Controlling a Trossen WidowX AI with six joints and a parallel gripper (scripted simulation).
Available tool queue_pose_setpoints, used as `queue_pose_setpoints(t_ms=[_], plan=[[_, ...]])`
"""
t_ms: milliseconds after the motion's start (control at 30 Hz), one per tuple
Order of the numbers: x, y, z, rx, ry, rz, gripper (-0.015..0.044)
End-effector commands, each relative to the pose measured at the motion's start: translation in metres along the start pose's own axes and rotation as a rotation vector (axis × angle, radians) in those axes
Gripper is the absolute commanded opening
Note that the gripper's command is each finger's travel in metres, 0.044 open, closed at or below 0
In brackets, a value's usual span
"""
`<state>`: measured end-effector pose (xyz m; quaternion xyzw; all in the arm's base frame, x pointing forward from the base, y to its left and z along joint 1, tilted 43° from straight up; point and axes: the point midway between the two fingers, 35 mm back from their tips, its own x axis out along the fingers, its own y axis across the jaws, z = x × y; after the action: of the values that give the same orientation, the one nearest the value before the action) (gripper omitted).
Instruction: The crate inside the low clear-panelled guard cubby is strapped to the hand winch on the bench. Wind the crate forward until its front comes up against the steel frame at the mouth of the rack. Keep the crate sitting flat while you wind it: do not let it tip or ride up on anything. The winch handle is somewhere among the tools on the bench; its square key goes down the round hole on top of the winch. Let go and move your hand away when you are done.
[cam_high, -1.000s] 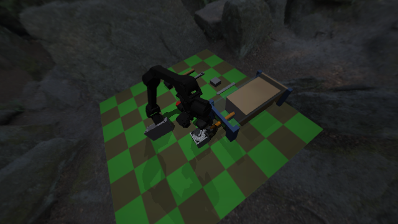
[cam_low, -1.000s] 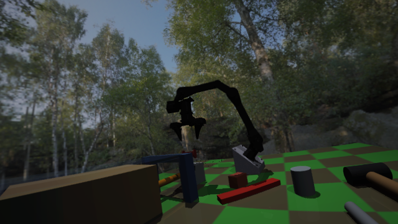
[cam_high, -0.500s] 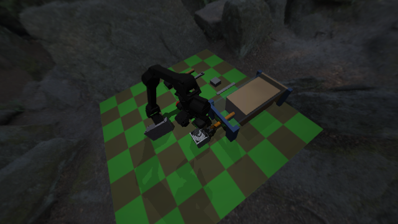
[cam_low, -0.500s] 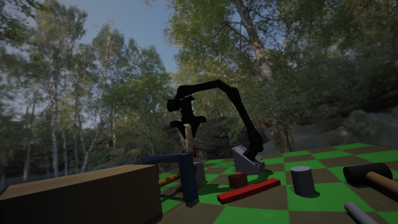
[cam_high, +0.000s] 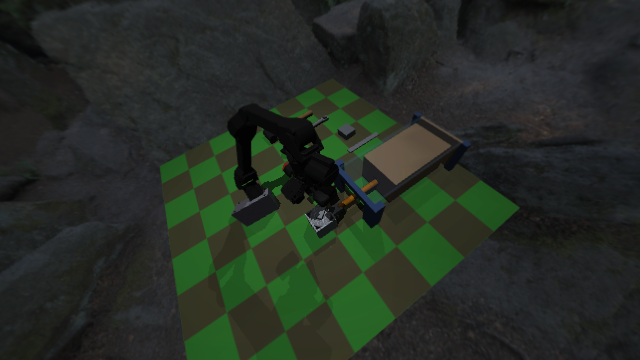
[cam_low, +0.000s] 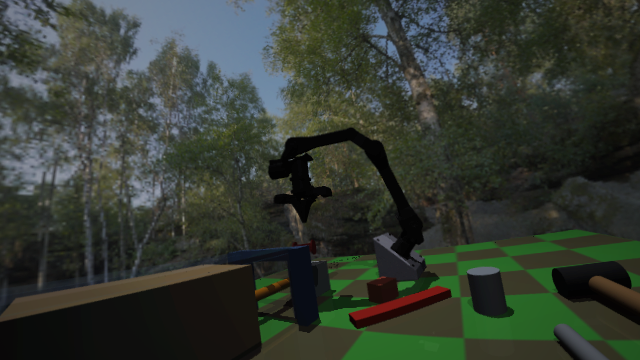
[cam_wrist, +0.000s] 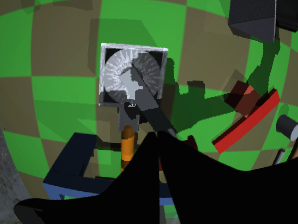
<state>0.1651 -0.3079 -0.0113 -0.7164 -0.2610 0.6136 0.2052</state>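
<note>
The crate (cam_high: 407, 150) (cam_low: 130, 310) sits flat in the rack, its front short of the blue steel frame (cam_high: 374, 215) (cam_low: 302, 290) (cam_wrist: 75, 152), with a gap between. An orange rod (cam_high: 370, 186) (cam_low: 272, 289) (cam_wrist: 128, 145) runs through the frame to the winch (cam_high: 325, 229) (cam_low: 322, 275) (cam_wrist: 114, 75). The handle's grey arm (cam_wrist: 152, 110) lies across the winch top, its key end over the middle; its red grip (cam_low: 312, 246) shows above the frame. How deep the key sits is hidden. My gripper (cam_low: 304, 220) (cam_wrist: 156, 137) is shut and empty, above the handle.
A red bar (cam_low: 400, 307) (cam_wrist: 247, 122) and a brownish-red block (cam_low: 382, 290) (cam_wrist: 242, 98) lie beside the winch. A grey cylinder (cam_low: 487, 292) (cam_wrist: 286, 127), a mallet (cam_low: 590, 280) and a grey rod (cam_low: 575, 342) are farther off. A grey block (cam_high: 346, 131) lies near the rack.
</note>
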Motion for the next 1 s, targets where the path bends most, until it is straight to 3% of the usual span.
queue_pose_setpoints(t_ms=[0, 967], plan=[[-0.0006, 0.0003, -0.0002, -0.001, 0.001, 0.003, 0.0], [0.0001, -0.0009, 0.0004, 0.005, -0.002, -0.013, 0.0]])
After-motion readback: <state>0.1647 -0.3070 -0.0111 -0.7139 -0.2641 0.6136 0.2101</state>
